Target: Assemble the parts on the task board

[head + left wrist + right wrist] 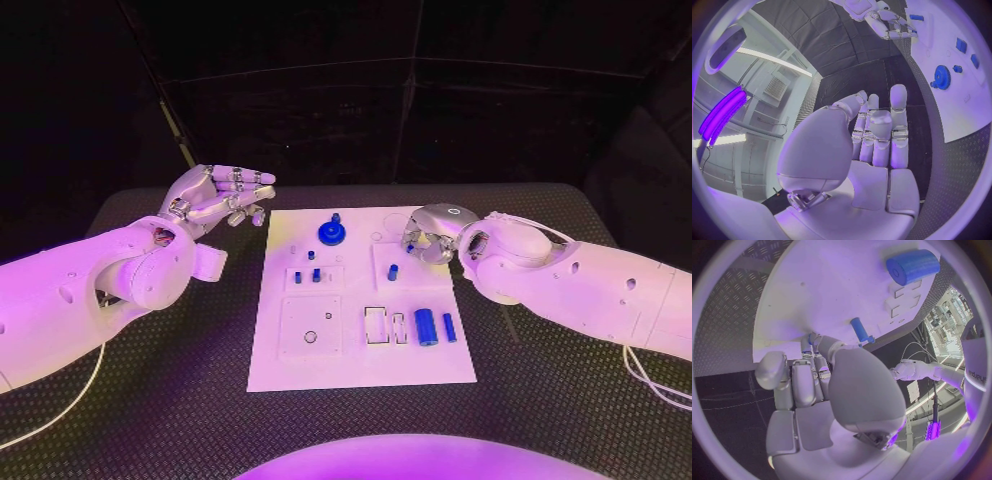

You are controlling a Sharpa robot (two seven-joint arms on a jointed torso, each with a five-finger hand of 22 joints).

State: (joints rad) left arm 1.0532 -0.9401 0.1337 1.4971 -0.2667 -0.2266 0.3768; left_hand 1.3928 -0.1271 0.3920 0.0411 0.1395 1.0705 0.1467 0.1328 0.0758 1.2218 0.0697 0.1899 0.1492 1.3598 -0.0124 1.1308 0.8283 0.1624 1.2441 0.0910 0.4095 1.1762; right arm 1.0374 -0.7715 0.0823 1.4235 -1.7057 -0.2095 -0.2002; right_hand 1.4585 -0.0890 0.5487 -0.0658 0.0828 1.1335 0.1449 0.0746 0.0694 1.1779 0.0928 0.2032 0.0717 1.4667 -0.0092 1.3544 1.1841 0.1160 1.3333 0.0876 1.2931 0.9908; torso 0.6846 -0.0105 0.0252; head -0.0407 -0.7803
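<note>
The task board (361,355) lies flat in the middle of the black counter (562,400), its long side running away from the robot. Near its far edge a blue gear (332,234) stands with a small blue piece beside its far rim. Just nearer, a square recessed block (313,276) holds two short blue pegs (307,274) standing upright in it. Beside that block, toward the robot's right, a small blue peg (391,271) sits on the plate. Nearer the robot, a second square block (310,327) shows a dark oval hole. To its right are pale rectangular cut-outs (385,325), then a thick blue cylinder (426,327) lying on its side, and a thinner blue bar (449,327) just beside it.

The left robot hand (219,196) hangs above the counter off the board's far left corner, fingers extended close together and slightly curved, holding nothing; the left wrist view shows its palm bare. The right robot hand (433,232) is over the board's far right part, fingers curled down toward the plate. In the right wrist view its fingertips (811,347) touch the board and a small blue piece (806,342) shows between them, apparently pinched.
</note>
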